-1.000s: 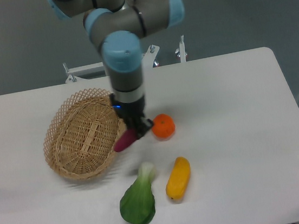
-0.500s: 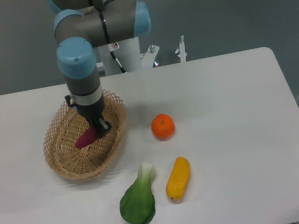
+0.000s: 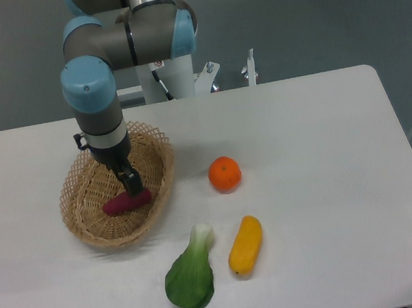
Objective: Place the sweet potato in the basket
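Gripper: my dark two-finger gripper hangs low inside the basket, its fingers down at the right end of the sweet potato; I read them as having let go of it, though the gap between them is too small for me to be sure.

Sweet potato: the small magenta-purple tuber with tapered ends lies nearly level on the basket floor. I judge it is held this low so that letting go drops it only a little and it does not roll.

Basket: the oval, shallow, light tan wicker basket with an open lattice rim sits left of centre on the table. The tuber is well within the rim, toward the nearer half, so I take the carry and the release to be done and moving away to be what is left.

Arm: the grey arm with pale blue joint caps comes down almost vertically over the basket's far side, which keeps the wrist off the rim.

Other produce: a round orange sits to the right of the basket, apart from it; a yellow-orange oblong vegetable and a green leafy bok choy with a white stem lie nearer the front edge, side by side.

Surface: a plain white table with a rounded corner, matte.

Room: dull grey-blue floor behind; a metal bracket stands at the table's far edge by the arm's base.
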### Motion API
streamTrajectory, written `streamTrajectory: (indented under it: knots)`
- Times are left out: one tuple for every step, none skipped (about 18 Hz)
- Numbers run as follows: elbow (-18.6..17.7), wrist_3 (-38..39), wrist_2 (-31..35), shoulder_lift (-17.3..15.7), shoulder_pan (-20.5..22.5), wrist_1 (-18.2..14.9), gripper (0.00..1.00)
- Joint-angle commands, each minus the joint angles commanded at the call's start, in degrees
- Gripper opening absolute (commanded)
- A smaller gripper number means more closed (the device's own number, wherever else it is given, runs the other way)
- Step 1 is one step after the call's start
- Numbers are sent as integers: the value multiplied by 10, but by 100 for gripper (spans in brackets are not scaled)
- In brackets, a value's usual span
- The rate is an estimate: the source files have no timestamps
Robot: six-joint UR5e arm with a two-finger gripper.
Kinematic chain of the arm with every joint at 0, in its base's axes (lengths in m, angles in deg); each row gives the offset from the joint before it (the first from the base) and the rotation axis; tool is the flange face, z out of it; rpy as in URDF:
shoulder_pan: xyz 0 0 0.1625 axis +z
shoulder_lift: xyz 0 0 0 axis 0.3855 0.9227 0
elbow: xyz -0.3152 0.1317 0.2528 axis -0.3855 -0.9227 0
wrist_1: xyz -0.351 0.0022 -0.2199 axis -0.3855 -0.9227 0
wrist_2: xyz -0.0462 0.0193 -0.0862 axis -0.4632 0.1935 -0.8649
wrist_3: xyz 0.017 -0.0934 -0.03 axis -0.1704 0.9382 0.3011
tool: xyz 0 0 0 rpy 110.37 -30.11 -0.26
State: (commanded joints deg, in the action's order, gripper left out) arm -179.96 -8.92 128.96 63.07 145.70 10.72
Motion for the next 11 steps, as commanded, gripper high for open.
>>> streamTrajectory:
  knots:
    - [5, -3, 12, 1, 17, 0, 100]
    - [10, -8, 18, 2, 37, -1, 100]
    - [12, -15, 19, 2, 64, 0, 100]
    - [16, -26, 19, 3, 90, 0, 100]
    - [20, -44, 18, 3, 114, -1, 100]
    - [23, -64, 16, 3, 139, -1, 100]
    - [25, -86, 14, 4, 164, -1, 100]
    - [29, -106, 12, 10, 188, -1, 100]
    - [34, -125, 12, 17, 208, -1, 100]
    - [41, -140, 12, 24, 229, -1, 100]
    - [49, -155, 12, 31, 248, -1, 100]
